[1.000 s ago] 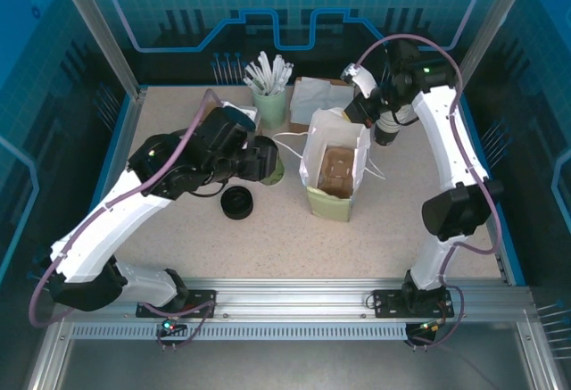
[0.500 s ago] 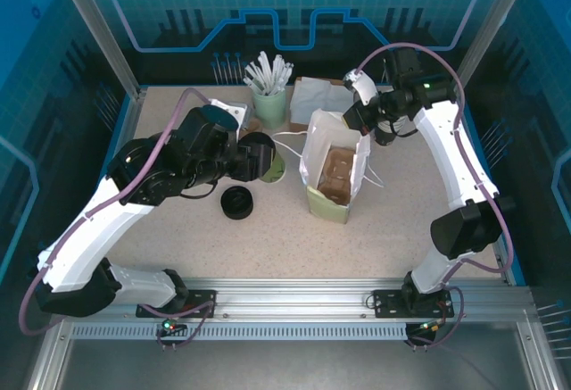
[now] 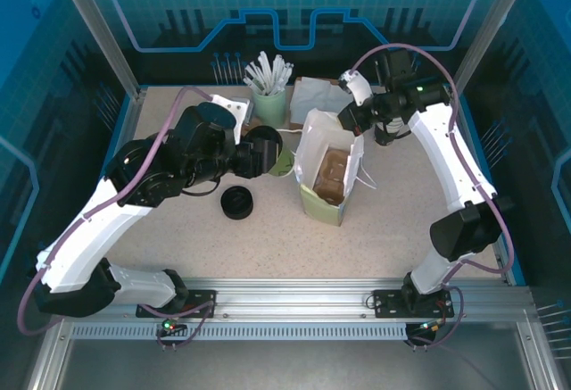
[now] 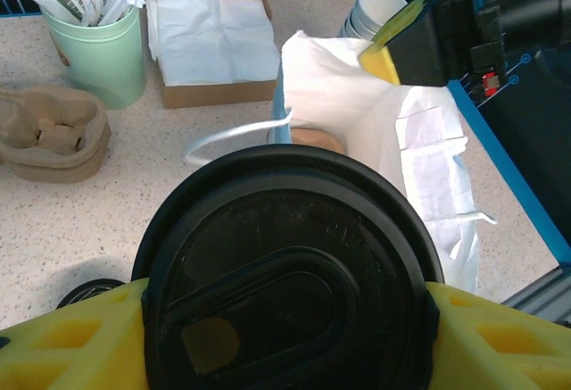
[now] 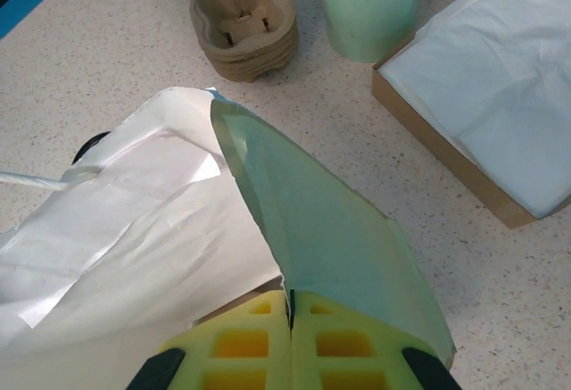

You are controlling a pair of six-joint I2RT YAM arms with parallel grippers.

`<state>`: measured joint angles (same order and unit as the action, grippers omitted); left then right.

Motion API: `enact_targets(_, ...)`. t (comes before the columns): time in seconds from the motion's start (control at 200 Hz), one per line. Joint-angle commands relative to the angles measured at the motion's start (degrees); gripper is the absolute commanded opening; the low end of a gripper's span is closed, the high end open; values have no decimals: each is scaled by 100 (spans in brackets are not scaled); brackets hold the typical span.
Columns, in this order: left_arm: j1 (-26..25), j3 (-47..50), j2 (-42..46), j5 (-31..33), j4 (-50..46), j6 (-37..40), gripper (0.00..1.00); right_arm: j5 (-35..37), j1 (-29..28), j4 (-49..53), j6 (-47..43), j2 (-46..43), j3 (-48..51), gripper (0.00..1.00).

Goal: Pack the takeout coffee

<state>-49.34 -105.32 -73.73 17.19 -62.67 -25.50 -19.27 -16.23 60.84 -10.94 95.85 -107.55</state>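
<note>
Top external | left fingers [image 4: 508, 341] grip one cup [image 3: 263, 151] | right fingers [image 5: 241, 341] apparently pinch one bag [image 3: 330, 140]

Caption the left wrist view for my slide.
Left gripper holds a lidded cup facing the open paper bag the right gripper pinches.

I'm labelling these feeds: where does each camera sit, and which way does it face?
Top external: above and behind the robot, facing down at the table; both arms, left gripper holding the coffee cup, right gripper pinching the paper bag.
Left wrist: behind the left fingers, facing over the cup's lid toward the bag; yellow pads at bottom.
Right wrist: behind the right fingers, facing down on the bag's pinched edge; pads at bottom.
Wrist views share the bag, straw cup and napkin box.
</note>
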Motion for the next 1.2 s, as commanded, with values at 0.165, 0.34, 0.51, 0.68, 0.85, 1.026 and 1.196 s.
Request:
enact_targets(0.165,-143,-271,105,-190,247,34,59,339,-516,-50,708,-111,-95,0)
enact_targets(0.34,-285,-219,114,-234,403,99,59,672,-705,-16,991,-49,-202,0)
enact_targets(0.51,-322,-248,52,-279,518,115,59,742,-730,90,1064,1,-441,0)
enact_targets(0.68,-322,-219,-46,-269,760,225,60,775,-810,229,1147,125,-757,0)
enact_targets(0.85,-321,-106,-211,25,1093,662,59,811,-906,209,1232,120,-601,0)
enact_targets(1.026,-256,335,-342,363,1723,1017,60,530,-933,20,1330,49,-250,0)
enact_targets(1.196,-217,496,-627,402,1879,1126,60,219,-952,132,1370,115,-230,0)
